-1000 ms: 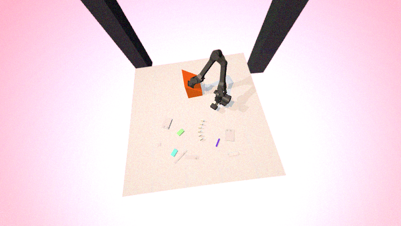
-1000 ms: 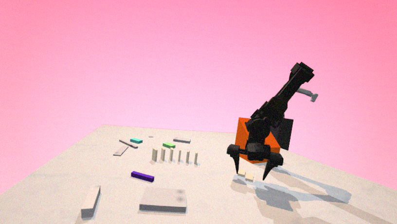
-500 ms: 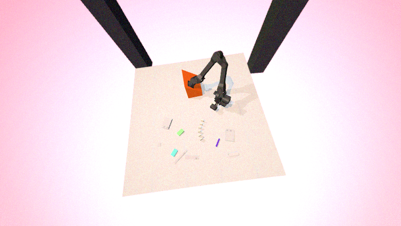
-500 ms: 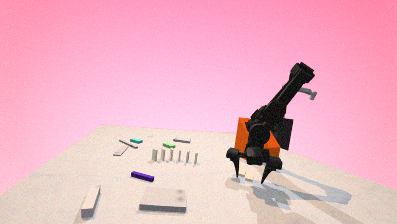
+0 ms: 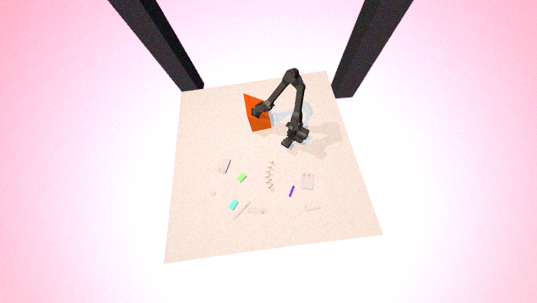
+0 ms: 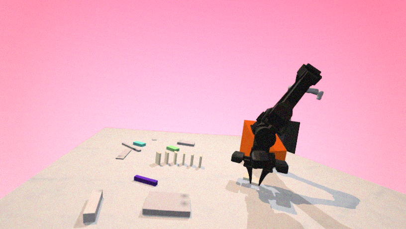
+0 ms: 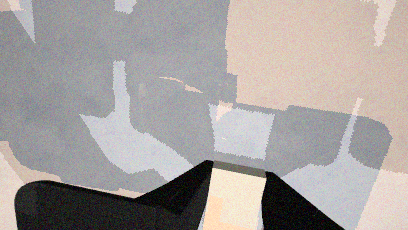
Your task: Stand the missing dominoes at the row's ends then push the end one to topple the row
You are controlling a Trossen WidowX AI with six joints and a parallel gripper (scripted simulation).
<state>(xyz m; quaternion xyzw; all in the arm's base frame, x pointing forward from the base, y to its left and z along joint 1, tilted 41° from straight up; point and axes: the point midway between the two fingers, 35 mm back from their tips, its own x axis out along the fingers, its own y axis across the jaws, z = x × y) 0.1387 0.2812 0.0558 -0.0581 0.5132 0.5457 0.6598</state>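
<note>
A row of several cream dominoes [image 6: 178,158] [image 5: 269,174] stands upright in the middle of the table [image 5: 195,233] [image 6: 56,181]. My gripper [image 6: 254,183] [image 5: 286,143] [image 7: 239,170] is down at the table surface, well to the right of the row in the exterior view, near the orange box. In the wrist view both dark fingers press against the sides of a cream domino [image 7: 235,200] [image 6: 254,179] that lies flat on the table. The gripper is shut on this domino.
An orange box [image 5: 259,116] [image 6: 247,136] stands just behind the gripper. A purple bar [image 6: 145,179], a green tile [image 6: 172,148], a teal tile [image 6: 139,143], a grey slab [image 6: 166,203] and a pale block [image 6: 92,205] lie around the row. Two dark pillars [image 5: 158,41] stand beyond the table.
</note>
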